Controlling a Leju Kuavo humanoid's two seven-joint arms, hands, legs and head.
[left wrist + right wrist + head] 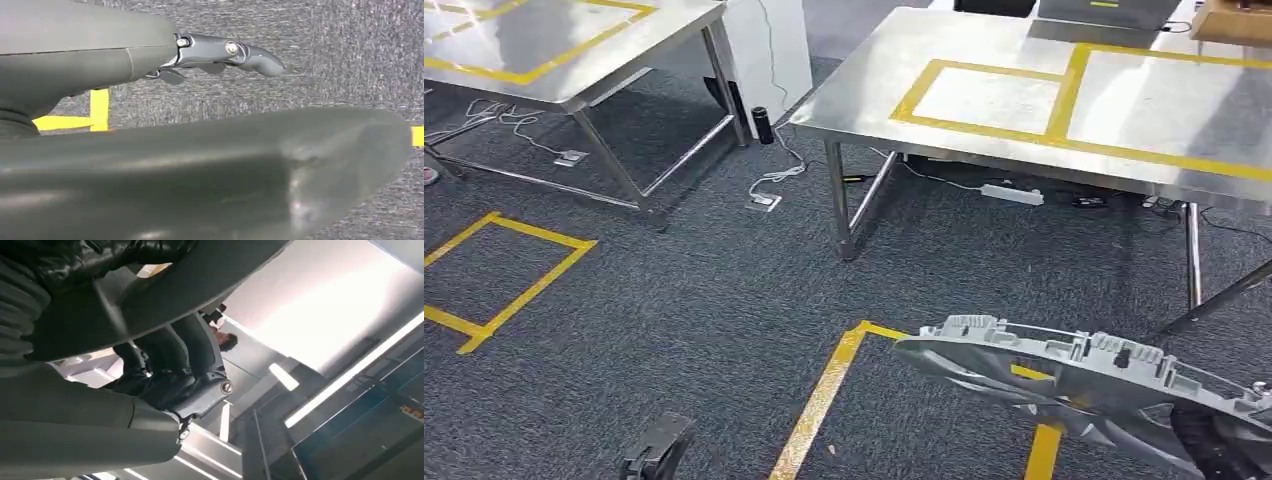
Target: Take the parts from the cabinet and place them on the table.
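Right hand (165,375) grips the grey part (1074,375), long axis level, pointing left; left hand (225,52) uncurled, holding nothing.

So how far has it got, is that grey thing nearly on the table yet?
Done: the grey part is already out and carried by the right hand. In hand: it hangs above the carpet, short of the steel table. Left: setting it down. The left hand hangs empty.

Grey part (1064,375), silver table (984,140) with yellow tape (1064,100), dark speckled carpet (694,300)
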